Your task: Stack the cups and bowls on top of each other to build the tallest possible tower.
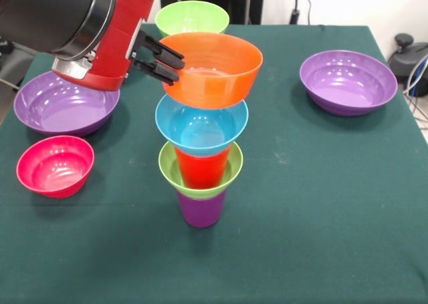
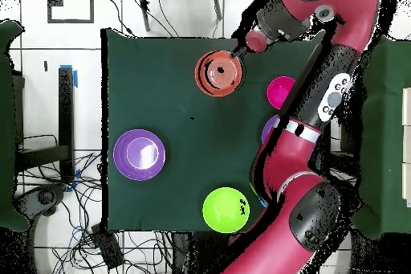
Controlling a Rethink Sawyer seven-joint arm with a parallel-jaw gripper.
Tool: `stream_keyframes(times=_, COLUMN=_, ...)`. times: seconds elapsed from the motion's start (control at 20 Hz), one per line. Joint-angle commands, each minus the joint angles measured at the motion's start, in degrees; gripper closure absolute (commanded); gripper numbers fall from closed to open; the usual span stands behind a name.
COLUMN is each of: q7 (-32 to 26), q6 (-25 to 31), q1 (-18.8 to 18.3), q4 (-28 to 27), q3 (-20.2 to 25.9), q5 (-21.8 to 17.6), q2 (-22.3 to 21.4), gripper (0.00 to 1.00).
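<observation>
While the end effector (image 1: 175,65) pinches the orange bowl's (image 1: 214,70) rim, closed on it, the bowl is held above the blue bowl (image 1: 200,127), not yet heightening the tower (image 1: 200,164)

tower (image 1: 201,158): purple cup, green bowl, red cup, blue bowl | orange bowl (image 1: 212,69) held above, tilted

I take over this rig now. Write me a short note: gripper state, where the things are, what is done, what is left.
Gripper: shut on the orange bowl's rim, above the top of the tower.
Tower, bottom to top: purple cup, small green bowl, red cup, blue bowl; orange bowl held above.
Done: four pieces stacked, orange not yet placed.
Left on the table: pink bowl, two purple bowls, large green bowl.
</observation>
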Motion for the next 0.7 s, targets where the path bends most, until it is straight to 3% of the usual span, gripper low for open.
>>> stream_keyframes(times=0.05, q7=6.71, q6=-6.69, q1=1.31, q4=-5.22, q3=-3.73, q5=-1.76, q2=2.99, gripper=1.00)
stream_keyframes(times=0.7, q7=4.60, q6=-7.10, q1=1.60, q4=-6.81, q3=-1.20, q5=-3.68, q2=3.50, gripper=1.00)
